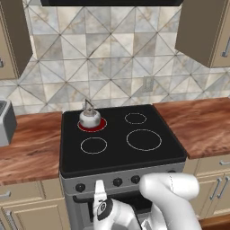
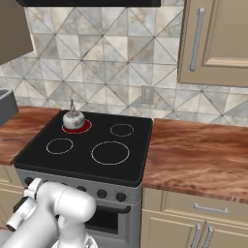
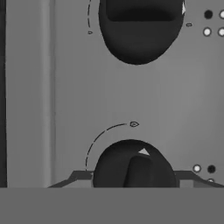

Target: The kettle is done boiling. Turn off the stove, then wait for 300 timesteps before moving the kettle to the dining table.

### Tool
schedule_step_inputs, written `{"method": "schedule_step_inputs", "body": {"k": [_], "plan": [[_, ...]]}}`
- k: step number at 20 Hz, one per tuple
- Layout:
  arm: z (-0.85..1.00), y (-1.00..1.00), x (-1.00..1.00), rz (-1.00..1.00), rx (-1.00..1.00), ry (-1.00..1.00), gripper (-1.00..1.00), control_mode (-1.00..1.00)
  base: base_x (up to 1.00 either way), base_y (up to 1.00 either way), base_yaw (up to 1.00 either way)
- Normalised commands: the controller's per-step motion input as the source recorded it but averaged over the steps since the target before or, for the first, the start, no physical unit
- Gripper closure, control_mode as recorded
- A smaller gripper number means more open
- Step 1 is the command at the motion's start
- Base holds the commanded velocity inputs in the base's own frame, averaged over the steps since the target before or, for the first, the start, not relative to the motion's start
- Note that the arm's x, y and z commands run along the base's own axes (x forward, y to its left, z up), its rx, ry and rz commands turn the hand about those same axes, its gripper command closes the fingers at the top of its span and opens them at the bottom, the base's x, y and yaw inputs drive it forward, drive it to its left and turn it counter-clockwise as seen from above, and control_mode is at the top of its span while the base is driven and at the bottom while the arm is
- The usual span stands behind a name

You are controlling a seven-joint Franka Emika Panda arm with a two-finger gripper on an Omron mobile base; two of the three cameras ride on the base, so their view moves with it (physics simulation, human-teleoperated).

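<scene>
The kettle [image 1: 90, 117] [image 2: 73, 118] stands upright on the back-left burner [image 1: 102, 125] of the stove [image 1: 148, 117] [image 2: 82, 140], and that burner glows red. My gripper [image 1: 99, 186] [image 2: 31, 186] [image 3: 131, 177] is low at the stove's front panel, at the second knob from the left. In the hand view, a black knob [image 3: 131, 164] sits between my two fingertips, which press on its sides. Its white pointer is turned a little to the right of the large-flame mark [image 3: 134, 124]. Another knob [image 3: 140, 30] shows above. The dining table is out of view.
Wood counters [image 1: 31, 143] [image 2: 198, 150] flank the stove on both sides. A grey appliance [image 1: 5, 122] stands on the left counter. Upper cabinets [image 1: 206, 31] [image 2: 213, 43] hang over the counters, and drawers [image 2: 208, 208] lie below the right counter.
</scene>
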Motion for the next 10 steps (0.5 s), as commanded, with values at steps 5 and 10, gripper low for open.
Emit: {"method": "schedule_step_inputs", "body": {"k": [5, 10], "plan": [[0.00, 0.00, 0.24, 0.00, 0.22, 0.00, 1.00, -1.00, 0.00, 0.00, 0.00], [0.00, 0.00, 0.16, 0.00, 0.25, 0.00, 1.00, -1.00, 0.00, 0.00, 0.00]]}}
